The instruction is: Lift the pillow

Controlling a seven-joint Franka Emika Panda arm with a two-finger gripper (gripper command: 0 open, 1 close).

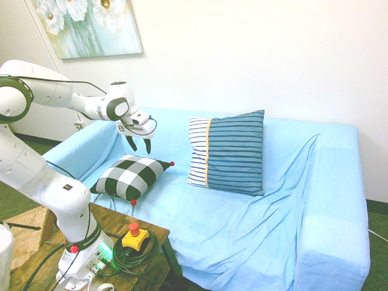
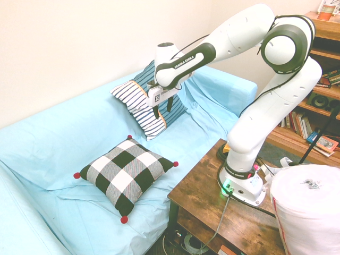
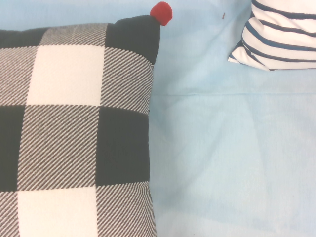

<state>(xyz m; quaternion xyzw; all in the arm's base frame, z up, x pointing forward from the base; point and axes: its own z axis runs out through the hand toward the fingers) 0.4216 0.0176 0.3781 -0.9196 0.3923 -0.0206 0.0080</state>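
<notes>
The pillow is a small square cushion in black-and-white check with red pom-poms at its corners. It lies flat on the sofa seat near the front edge. My gripper hangs in the air above the pillow's far side, apart from it, fingers pointing down. The fingers stand open with nothing between them. The wrist view looks down on the pillow's edge and one red pom-pom.
A larger blue-striped cushion with an orange line leans against the sofa back. The sofa wears a light blue cover. A wooden side table stands in front, bearing the arm's base and a yellow stop button.
</notes>
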